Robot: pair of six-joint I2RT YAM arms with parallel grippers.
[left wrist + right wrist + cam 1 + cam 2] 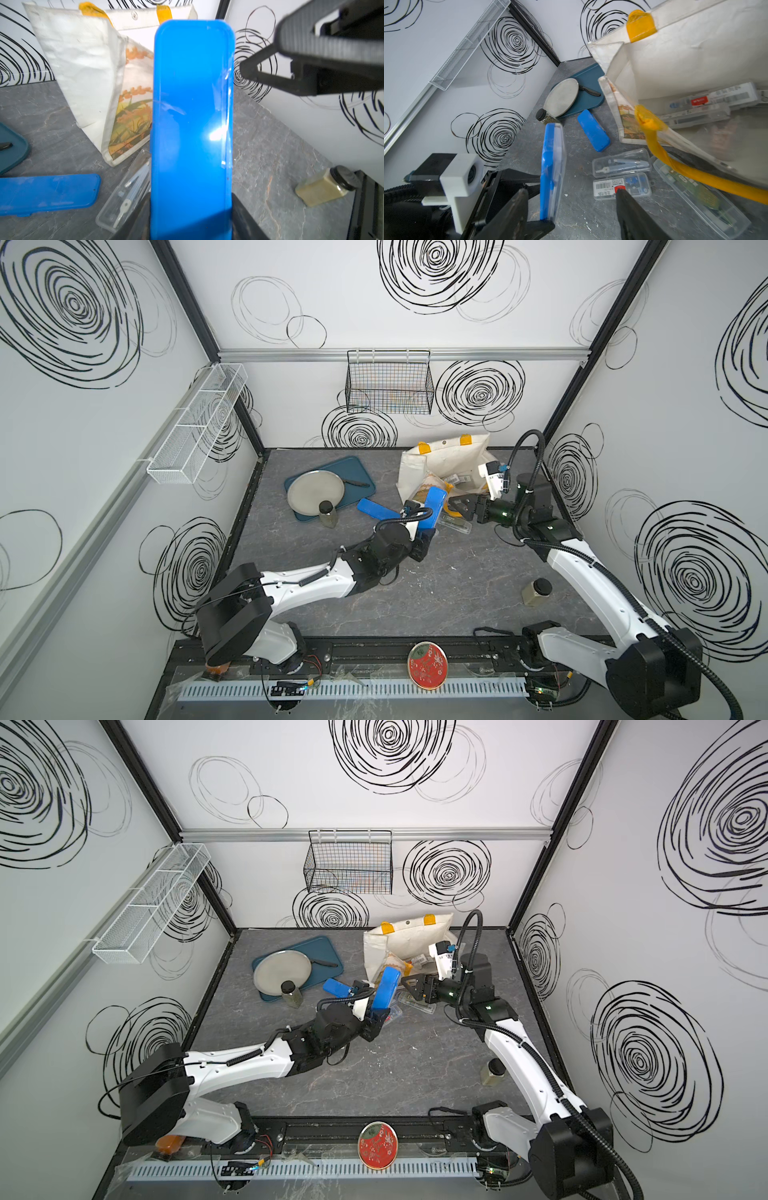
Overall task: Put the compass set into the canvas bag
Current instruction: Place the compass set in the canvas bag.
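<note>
**Grip.** The left gripper (428, 536) is clamped on the lower end of a blue-backed case with a clear lid (192, 114), judged to be the compass set in hand. The case stands steeply tilted. As far as the views show, it is off the table (457, 593), and its free end points toward the canvas bag (453, 456). Gripping at one end leaves most of the length free for the right gripper to take.

**Bag.** The canvas bag sits at the rear of the table, just beyond the case, with its mouth gaping toward the right arm. Clear cases lie inside it.

**Second arm.** The right gripper (457, 507) hangs with jaws apart and empty, just beside the held case and over the bag's loose yellow handle (675, 166). Judged purpose: to take the held case by its free end from the left gripper.

**Remaining items.** These lie on the table near the mouth, outside the bag:
- a clear case showing a compass (622, 165)
- a labelled clear box (622, 186)
- a second blue case (376, 510)
- a long clear case (699, 199), with the yellow handle draped over it
</note>
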